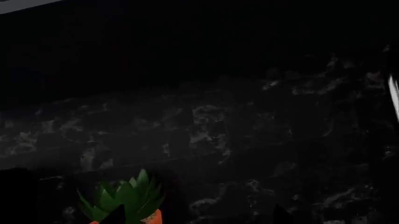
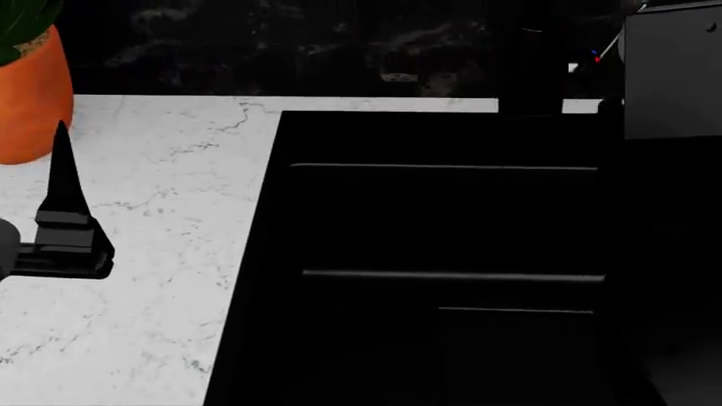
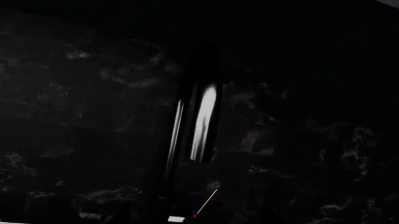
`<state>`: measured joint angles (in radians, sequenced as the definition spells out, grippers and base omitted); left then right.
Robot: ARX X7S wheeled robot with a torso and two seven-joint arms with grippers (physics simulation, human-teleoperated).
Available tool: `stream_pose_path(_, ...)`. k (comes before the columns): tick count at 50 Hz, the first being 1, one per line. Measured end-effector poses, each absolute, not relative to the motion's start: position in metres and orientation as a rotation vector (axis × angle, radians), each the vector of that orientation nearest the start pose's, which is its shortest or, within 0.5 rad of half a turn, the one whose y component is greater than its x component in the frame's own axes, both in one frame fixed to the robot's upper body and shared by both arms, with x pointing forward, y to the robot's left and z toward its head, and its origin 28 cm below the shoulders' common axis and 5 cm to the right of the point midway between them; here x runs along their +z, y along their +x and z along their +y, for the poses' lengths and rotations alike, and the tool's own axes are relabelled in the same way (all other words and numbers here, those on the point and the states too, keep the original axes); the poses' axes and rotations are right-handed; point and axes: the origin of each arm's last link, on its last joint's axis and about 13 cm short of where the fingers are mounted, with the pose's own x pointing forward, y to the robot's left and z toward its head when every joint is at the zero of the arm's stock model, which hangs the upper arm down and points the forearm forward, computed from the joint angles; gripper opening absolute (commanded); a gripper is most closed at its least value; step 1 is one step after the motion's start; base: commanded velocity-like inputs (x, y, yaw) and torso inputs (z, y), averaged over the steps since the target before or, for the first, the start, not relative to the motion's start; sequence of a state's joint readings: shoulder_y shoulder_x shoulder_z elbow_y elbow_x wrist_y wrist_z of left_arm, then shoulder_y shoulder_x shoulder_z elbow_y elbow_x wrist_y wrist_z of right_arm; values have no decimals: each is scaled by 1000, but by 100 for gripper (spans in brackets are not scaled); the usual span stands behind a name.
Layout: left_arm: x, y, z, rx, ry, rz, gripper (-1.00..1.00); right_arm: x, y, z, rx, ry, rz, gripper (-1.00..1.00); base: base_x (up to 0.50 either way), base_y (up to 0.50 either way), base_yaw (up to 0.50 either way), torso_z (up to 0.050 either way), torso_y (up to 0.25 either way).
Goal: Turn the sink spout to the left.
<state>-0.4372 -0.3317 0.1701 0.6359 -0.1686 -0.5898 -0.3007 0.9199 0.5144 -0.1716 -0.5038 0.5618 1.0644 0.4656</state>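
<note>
In the head view the left gripper shows one pointed black finger at 9 o'clock; the frame's edge cuts its arm, so its opening cannot be judged. The orange pot at 10 o'clock is cropped, its plant barely showing. The sink spout melts into the dark backsplash; only its base reads. The sink runs off at 6 o'clock. The right gripper shows its grey body at the top-right corner of the head view.
</note>
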Motion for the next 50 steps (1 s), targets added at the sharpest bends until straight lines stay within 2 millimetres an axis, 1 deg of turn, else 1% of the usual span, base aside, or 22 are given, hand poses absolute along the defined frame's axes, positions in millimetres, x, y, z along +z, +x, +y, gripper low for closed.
stream_pose_path(14,195,247,220,67,241,-441,100,286,287,-151,-193,-247,-285,100,0,0,0,0,0)
stream_pose_path(35,193,248,217,69,303,-427,100,290,320,-151,-195,-236,-297,100,0,0,0,0,0)
stream_pose_path(50,193,248,216,70,316,-421,100,293,335,-152,-173,-30,-297,100,0,0,0,0,0)
